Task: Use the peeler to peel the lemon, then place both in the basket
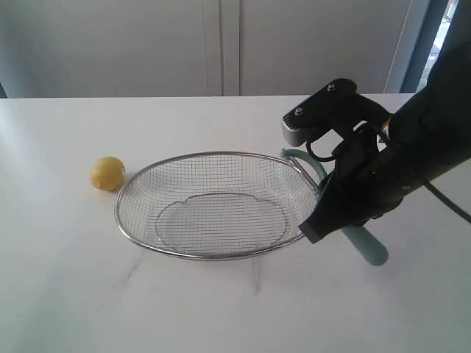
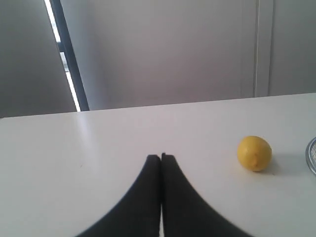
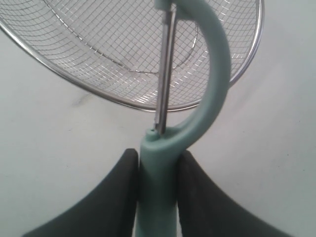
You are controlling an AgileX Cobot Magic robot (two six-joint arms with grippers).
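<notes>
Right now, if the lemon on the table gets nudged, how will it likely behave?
The lemon is rounded and sits free on the smooth white table, so it would probably roll. Its skin looks unpeeled, so it is likely firm to grip, though the curve may slip in a pinch.

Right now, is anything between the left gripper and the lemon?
Nothing visible. Only bare table lies between the shut left gripper and the lemon. The basket sits past the lemon, out of the path. The peeler is clamped in the right gripper, on the opposite side of the basket from the lemon.
</notes>
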